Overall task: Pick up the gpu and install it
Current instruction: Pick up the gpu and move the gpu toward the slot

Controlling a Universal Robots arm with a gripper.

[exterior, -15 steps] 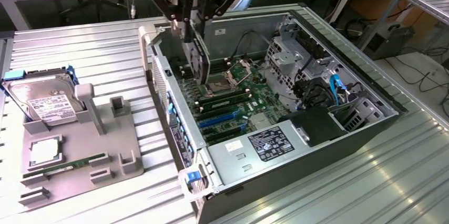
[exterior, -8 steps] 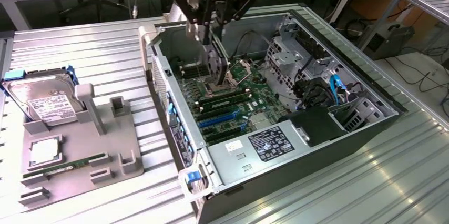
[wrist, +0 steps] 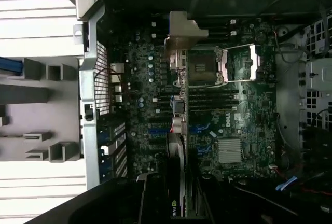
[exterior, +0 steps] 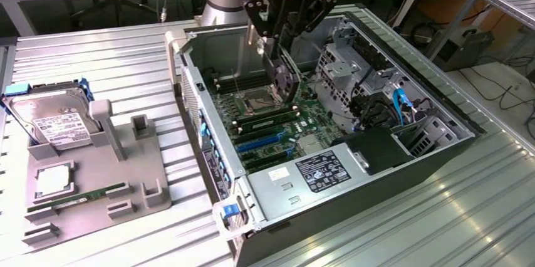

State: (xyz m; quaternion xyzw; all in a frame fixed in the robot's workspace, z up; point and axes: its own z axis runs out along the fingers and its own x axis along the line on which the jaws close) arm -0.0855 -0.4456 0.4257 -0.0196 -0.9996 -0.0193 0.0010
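Note:
The gpu [exterior: 285, 84] is a thin black card with a pale metal bracket at one end. It hangs on edge inside the open computer case [exterior: 435, 107], above the motherboard [exterior: 276, 126] near the CPU socket [exterior: 255, 99] and clear of the blue slots [exterior: 262, 143]. My gripper [exterior: 281, 46] is shut on its upper edge. In the wrist view the gpu [wrist: 177, 146] appears edge-on, its bracket [wrist: 180, 35] pointing away from my gripper [wrist: 174, 195] and over the motherboard [wrist: 207, 120].
A grey fixture [exterior: 125, 173] lies at the exterior view's left. It carries a silver hard drive [exterior: 52, 120], a processor chip [exterior: 52, 180] and a green memory stick [exterior: 79, 197]. The case holds a power supply [exterior: 322, 173], a drive cage [exterior: 347, 66] and cables [exterior: 401, 107].

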